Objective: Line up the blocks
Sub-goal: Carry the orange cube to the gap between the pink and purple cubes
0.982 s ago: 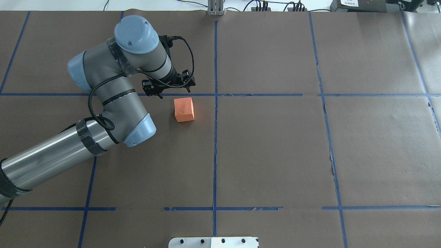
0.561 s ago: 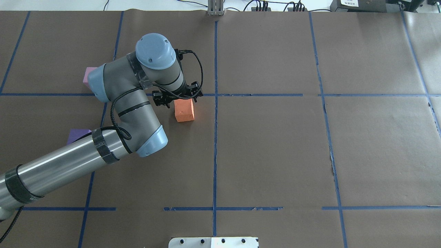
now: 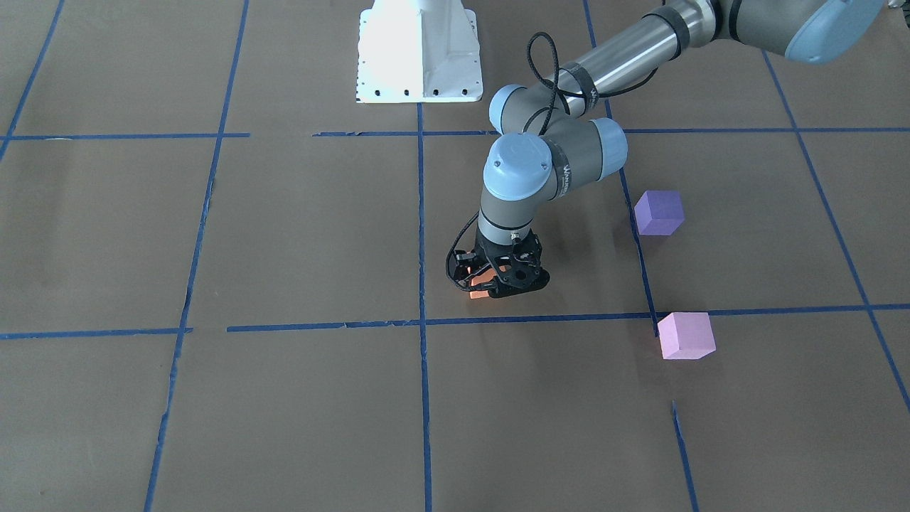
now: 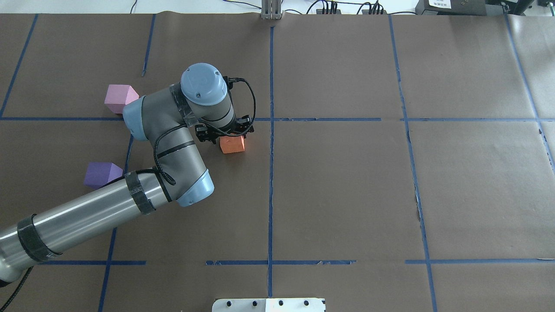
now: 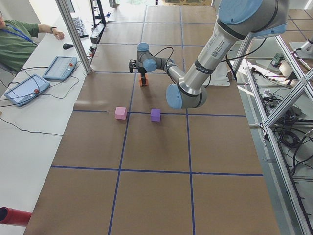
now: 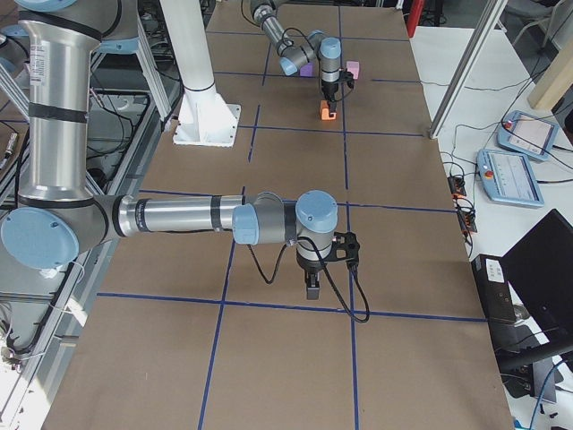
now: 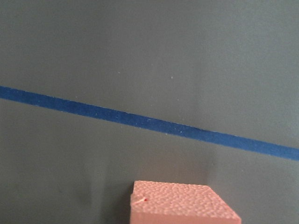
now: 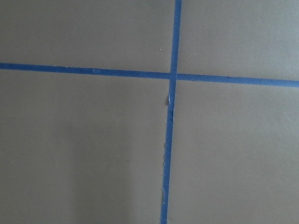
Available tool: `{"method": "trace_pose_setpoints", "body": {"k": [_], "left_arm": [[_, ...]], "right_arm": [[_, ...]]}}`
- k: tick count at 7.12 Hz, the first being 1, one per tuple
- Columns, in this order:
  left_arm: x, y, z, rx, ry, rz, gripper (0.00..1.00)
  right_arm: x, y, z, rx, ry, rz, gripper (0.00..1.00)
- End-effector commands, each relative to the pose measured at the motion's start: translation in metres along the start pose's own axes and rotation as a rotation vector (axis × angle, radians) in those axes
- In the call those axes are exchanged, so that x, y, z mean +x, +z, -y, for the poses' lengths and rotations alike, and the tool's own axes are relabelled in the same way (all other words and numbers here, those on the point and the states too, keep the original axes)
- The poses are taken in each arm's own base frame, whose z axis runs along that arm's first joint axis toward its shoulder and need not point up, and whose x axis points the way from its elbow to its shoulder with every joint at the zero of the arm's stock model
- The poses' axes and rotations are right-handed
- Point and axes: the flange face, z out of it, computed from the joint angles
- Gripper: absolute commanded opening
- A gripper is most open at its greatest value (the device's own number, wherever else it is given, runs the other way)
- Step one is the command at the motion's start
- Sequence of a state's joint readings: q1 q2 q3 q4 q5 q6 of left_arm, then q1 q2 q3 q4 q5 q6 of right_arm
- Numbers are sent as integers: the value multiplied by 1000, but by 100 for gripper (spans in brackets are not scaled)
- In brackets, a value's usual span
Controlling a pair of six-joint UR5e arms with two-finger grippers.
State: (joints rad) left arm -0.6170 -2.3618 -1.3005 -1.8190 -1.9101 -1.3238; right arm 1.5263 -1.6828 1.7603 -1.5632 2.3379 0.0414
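Left tool [image 3: 500, 283] above brown paper [image 3: 284, 235]; blue tape [image 3: 320, 326] grid.

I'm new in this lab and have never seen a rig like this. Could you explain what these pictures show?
This is a robot with two arms at a table covered in brown paper marked with blue tape lines. Each arm ends in a two-finger gripper. All the pictures show one moment from several cameras: one above and behind the robot, one facing it, one at each end of the table, and one on each wrist.

Three small blocks lie on the paper: an orange block, a purple block and a pink block. The left gripper is lowered over the orange block. Its jaws look spread on either side and are not clamped. The left wrist camera shows that block's top. The right gripper hangs far off over bare paper; whether it is open or shut cannot be told.
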Motion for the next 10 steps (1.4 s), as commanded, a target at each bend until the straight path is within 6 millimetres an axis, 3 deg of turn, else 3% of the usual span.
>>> {"method": "trace_pose_setpoints", "body": {"k": [1,2,3,4,5,7,8,10], "left_arm": [[4,-8,-4,-61,11,-33,0],[-5,-34,2,-65,17,-59,0],[-44,-54,14,-51,17,-29,0],[-97,-79,23,-40,108,2,0],[-158,-97,49,-24,152,27,0],[-260,-75,67,-14,281,76,0],[-287,-63,64,-4,294,63,0],[-303,-34,70,-17,289,75,0]], "right_arm": [[0,0,0,-1,1,0,100],[0,0,0,1,0,0,100],[0,0,0,-1,1,0,100],[0,0,0,1,0,0,100],[0,0,0,-1,1,0,100],[0,0,0,-1,1,0,100],[0,0,0,-1,1,0,100],[0,0,0,-1,1,0,100]]}}
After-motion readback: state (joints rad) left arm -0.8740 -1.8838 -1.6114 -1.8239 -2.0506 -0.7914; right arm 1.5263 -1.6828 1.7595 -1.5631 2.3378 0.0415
